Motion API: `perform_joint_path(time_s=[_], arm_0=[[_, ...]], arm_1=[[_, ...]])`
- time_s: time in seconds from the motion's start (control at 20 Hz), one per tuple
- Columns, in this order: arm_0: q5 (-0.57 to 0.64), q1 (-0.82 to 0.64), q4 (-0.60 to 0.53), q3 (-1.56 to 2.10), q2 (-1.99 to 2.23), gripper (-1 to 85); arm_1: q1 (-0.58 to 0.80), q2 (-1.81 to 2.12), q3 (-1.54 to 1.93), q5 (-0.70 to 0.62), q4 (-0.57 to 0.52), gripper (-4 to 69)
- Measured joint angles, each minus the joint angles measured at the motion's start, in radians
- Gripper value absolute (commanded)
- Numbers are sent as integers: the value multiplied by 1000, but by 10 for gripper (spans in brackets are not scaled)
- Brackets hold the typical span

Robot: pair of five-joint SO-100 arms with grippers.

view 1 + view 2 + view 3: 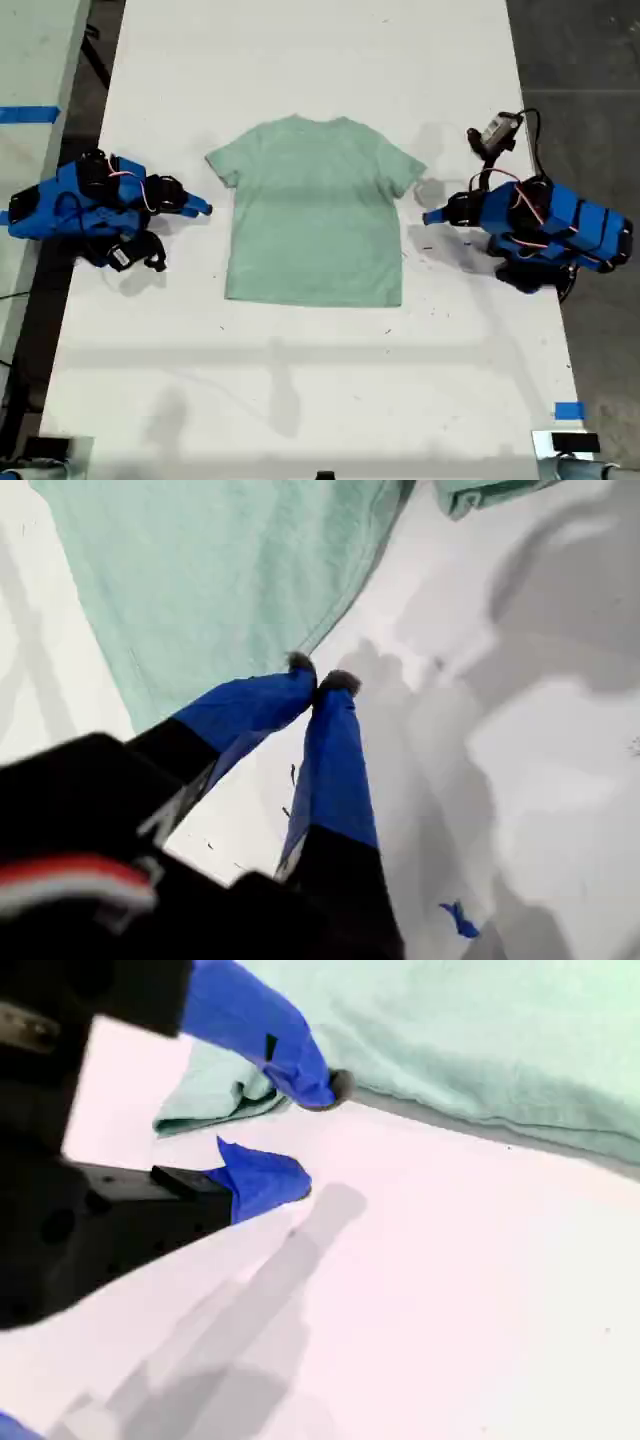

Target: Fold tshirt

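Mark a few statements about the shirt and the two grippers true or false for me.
1. The tshirt lies spread flat and unfolded on the white table. True.
2. My first gripper is clamped on a sleeve. False: its fingers are shut on nothing, close to the shirt's side edge.
3. My second gripper has its fingers apart, near a sleeve. True.
4. In the exterior view both arms sit on the same side of the shirt. False: one arm is at the exterior view's left of it, the other at the exterior view's right.
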Motion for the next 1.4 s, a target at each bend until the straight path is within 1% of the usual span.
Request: perform_joint_path(time_s=[0.05,0.1,0.15,0.2,0.3,0.35,0.4,0.45,0.5,0.55,0.6,0.65,0.7,0.75,0.8,0.95,1.1,1.2,1.4], arm_0=[[-2,0,0,0,0,104],[-35,17,2,0,0,104],[-54,20,3,2,0,107],[-60,14,3,2,0,134],[-78,-18,3,3,0,177],[-101,11,5,3,0,324],[-112,67,5,3,0,370],[-120,129,5,3,0,209],[-156,166,12,5,0,117],[-166,146,12,5,0,11],[-169,101,12,5,0,1],[-166,67,-2,5,-2,56],[-166,81,-5,5,-2,69],[-166,109,-5,5,-2,14],[-169,141,6,5,-2,1],[-181,130,-3,5,-2,1],[-178,75,-66,2,-49,1],[-133,28,-87,-89,-178,1],[-28,-52,-103,-382,-586,1]], arm_1=[[0,0,0,0,0,22],[-26,0,0,49,0,23],[-67,0,0,169,0,23],[-81,0,0,314,0,24],[-92,0,0,535,0,29],[-95,3,0,617,0,32],[-94,5,0,701,0,35],[-94,5,0,782,0,27],[-94,6,0,818,0,2],[-94,6,0,787,0,-12],[-94,8,0,726,0,-12],[-98,9,0,701,-2,-12],[-117,9,0,732,-9,-12],[-126,6,0,749,-32,-11],[-127,8,0,719,-43,-11],[-126,6,0,687,-44,-11],[-120,-29,-103,649,-20,-11],[-81,-150,-204,600,-11,-12],[43,-500,-482,431,43,-12]])
